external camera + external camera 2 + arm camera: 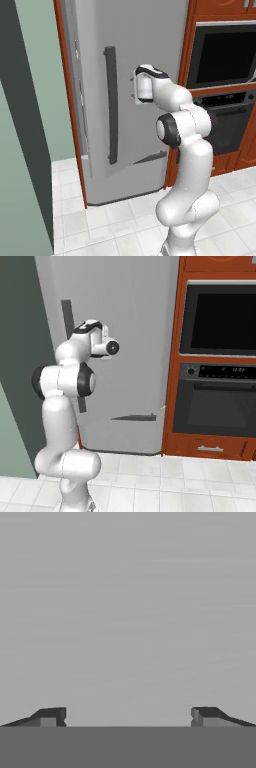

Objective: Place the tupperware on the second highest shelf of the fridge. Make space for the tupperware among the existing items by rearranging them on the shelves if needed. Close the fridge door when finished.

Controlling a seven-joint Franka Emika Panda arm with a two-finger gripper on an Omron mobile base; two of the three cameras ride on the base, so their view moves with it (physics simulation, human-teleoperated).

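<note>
Silver-grey and partly open, the fridge door faces you, its dark vertical handle just left of the arm's wrist. Your gripper is pointed straight at that plain panel, close up, with its fingertips spread wide apart and nothing between them. The black wall ovens sit in orange-brown cabinetry to the fridge's right, above the white tiled floor.

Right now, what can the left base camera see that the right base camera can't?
Left base view: the fridge's whole dark handle, top to bottom. Right base view: the little drawer handle under the ovens. Both: the silver fridge door, the white arm and the tiled floor.
</note>
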